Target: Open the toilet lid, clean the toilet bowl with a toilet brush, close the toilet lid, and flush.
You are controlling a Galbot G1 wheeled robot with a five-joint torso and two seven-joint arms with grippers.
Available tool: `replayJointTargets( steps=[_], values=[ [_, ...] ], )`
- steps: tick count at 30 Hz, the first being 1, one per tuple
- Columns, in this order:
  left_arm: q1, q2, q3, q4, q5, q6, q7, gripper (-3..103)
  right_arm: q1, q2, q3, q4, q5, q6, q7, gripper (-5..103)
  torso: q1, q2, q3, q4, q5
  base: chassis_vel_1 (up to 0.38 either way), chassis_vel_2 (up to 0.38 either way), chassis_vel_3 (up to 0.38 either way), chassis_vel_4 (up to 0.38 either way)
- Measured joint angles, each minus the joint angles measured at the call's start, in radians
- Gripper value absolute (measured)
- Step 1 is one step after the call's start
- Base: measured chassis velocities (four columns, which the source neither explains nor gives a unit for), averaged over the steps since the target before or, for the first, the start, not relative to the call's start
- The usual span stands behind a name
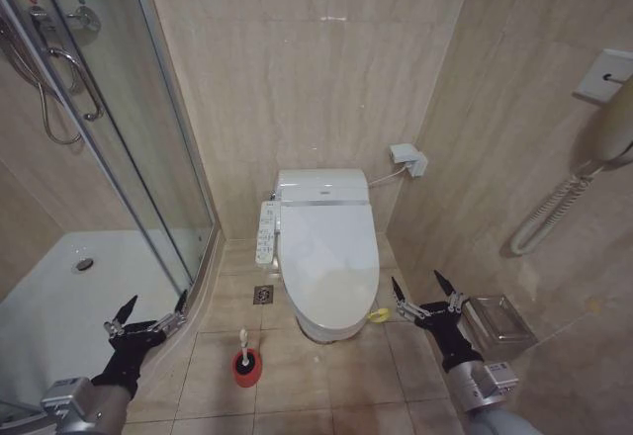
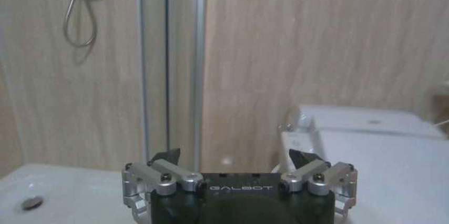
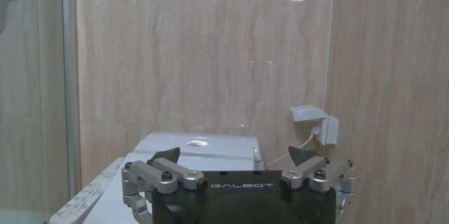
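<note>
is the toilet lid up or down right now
Down. The toilet lid lies flat over the toilet bowl as one smooth white oval, with no seat ring or water visible. Both grippers, left and right, hover apart from it.

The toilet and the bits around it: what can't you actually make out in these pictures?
- Toilet bowl inside: head view, hidden under the shut toilet lid.
- Toilet brush bristles: head view, sunk in the red cup holder.
- Button panel markings: head view, too small to read.
- Yellow-green loop: head view, too small to see how it is tied.
</note>
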State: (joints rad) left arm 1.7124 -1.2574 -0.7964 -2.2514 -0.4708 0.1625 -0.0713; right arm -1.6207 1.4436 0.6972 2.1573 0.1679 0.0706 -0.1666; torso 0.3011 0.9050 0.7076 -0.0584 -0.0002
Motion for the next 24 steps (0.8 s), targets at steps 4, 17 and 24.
replayJointTargets(
  steps=[4, 17, 24],
  values=[
    [-0.045, 0.034, -0.001, 0.112, -0.004, -0.045, 0.025, 100, 0.000, 0.000, 0.000, 0.000, 0.000, 0.000, 0.000, 100, 0.000, 0.000, 0.000, -0.0002, 0.0000, 0.000, 0.000, 0.000, 0.000],
    [-0.152, 0.103, 0.018, 0.273, -0.038, -0.177, 0.103, 94, 0.000, 0.000, 0.000, 0.000, 0.000, 0.000, 0.000, 100, 0.000, 0.000, 0.000, -0.0002, 0.0002, 0.000, 0.000, 0.000, 0.000],
    [-0.216, 0.133, 0.040, 0.335, -0.061, -0.219, 0.129, 94, 0.000, 0.000, 0.000, 0.000, 0.000, 0.000, 0.000, 100, 0.000, 0.000, 0.000, -0.0002, 0.0001, 0.000, 0.000, 0.000, 0.000]
  ],
)
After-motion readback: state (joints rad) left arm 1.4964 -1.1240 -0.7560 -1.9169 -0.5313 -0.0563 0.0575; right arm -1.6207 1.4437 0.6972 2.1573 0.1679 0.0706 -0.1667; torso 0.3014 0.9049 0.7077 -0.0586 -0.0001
